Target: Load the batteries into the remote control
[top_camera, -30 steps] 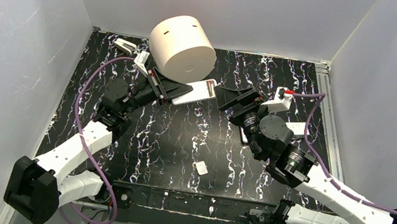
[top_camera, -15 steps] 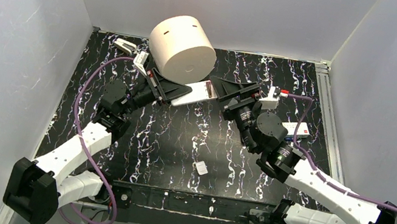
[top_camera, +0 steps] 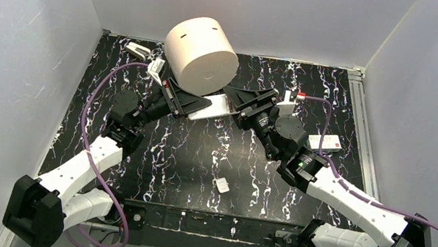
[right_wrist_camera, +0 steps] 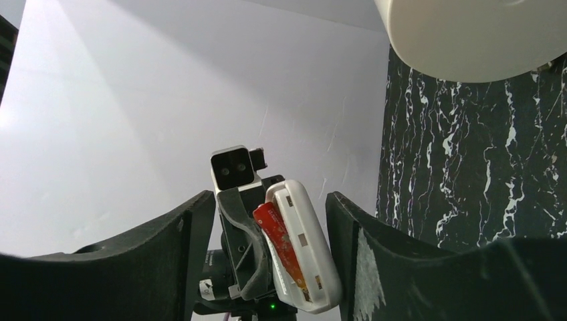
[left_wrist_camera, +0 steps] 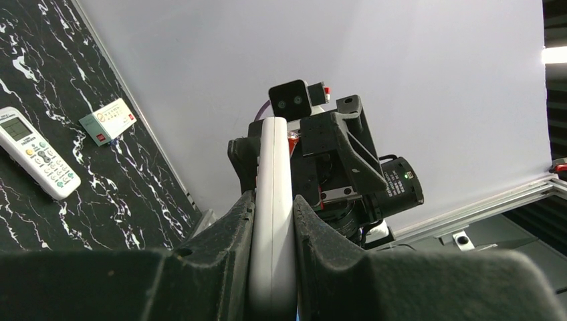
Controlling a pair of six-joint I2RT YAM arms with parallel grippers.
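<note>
My left gripper (top_camera: pixel 196 102) (left_wrist_camera: pixel 273 200) is shut on a white remote control (top_camera: pixel 215 105) (left_wrist_camera: pixel 273 157) and holds it above the table near the back middle. In the right wrist view the remote control (right_wrist_camera: pixel 309 254) shows its open battery bay, with one orange-red battery (right_wrist_camera: pixel 282 244) lying in it. My right gripper (top_camera: pixel 235 96) (right_wrist_camera: pixel 271 198) faces the remote's free end. Its jaws stand apart, one on each side of that end, with a gap on one side only. I see no other batteries.
A large cream cylinder (top_camera: pixel 201 52) (right_wrist_camera: pixel 468 33) lies just behind the remote. A small white cover piece (top_camera: pixel 222 184) rests near the front middle. A second remote with buttons (left_wrist_camera: pixel 37 160) and a small white card box (top_camera: pixel 325 142) (left_wrist_camera: pixel 107 120) lie right. Grey walls surround the table.
My right arm has swung left and forward, bringing its gripper up to the remote's free end, and its jaws have narrowed somewhat. The left arm and the remote have stayed put.
</note>
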